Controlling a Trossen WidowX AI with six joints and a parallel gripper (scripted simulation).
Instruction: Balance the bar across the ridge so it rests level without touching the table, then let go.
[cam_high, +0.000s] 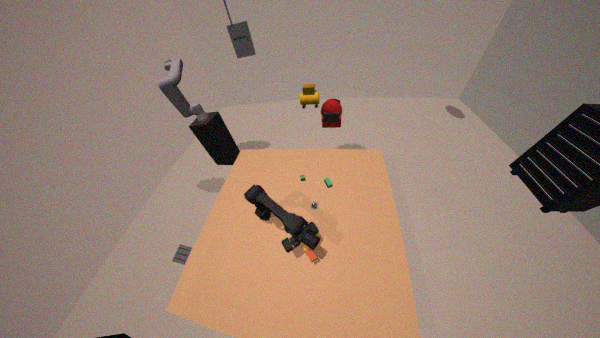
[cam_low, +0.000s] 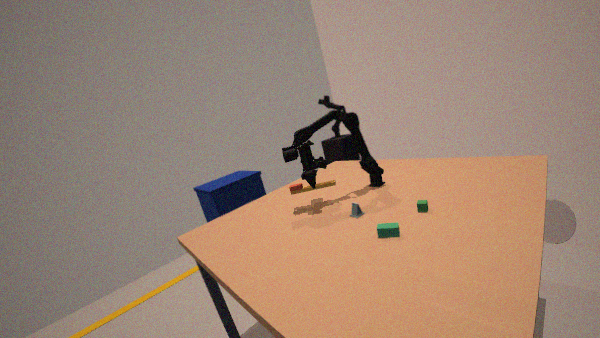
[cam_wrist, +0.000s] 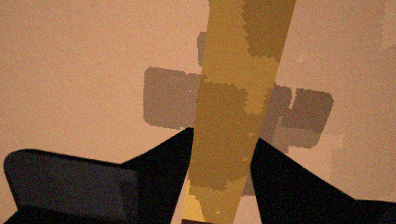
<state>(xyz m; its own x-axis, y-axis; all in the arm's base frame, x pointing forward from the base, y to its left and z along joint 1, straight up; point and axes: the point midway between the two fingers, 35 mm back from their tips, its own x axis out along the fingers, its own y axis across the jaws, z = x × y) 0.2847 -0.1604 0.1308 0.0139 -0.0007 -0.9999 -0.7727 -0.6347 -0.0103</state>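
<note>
The yellow bar (cam_low: 327, 184) (cam_wrist: 235, 65) is held in the air above the table, with a red block (cam_high: 311, 256) (cam_low: 296, 187) on one end. My gripper (cam_low: 313, 186) (cam_wrist: 222, 139) is shut on the bar, one finger on each side, nearer the red block's end. The bar looks close to level, its red end slightly lower in the exterior view. The ridge, a small grey-blue wedge (cam_high: 314, 205) (cam_low: 356, 210), stands on the table apart from the bar, to its right in that view. The fingertips are hidden in the top view.
A green block (cam_high: 328, 182) (cam_low: 388, 230) and a smaller green cube (cam_high: 302, 177) (cam_low: 422, 206) lie on the table (cam_high: 360, 290) (cam_low: 450, 280), beyond the ridge from the bar. A blue bin (cam_low: 235, 192) stands off the table's edge.
</note>
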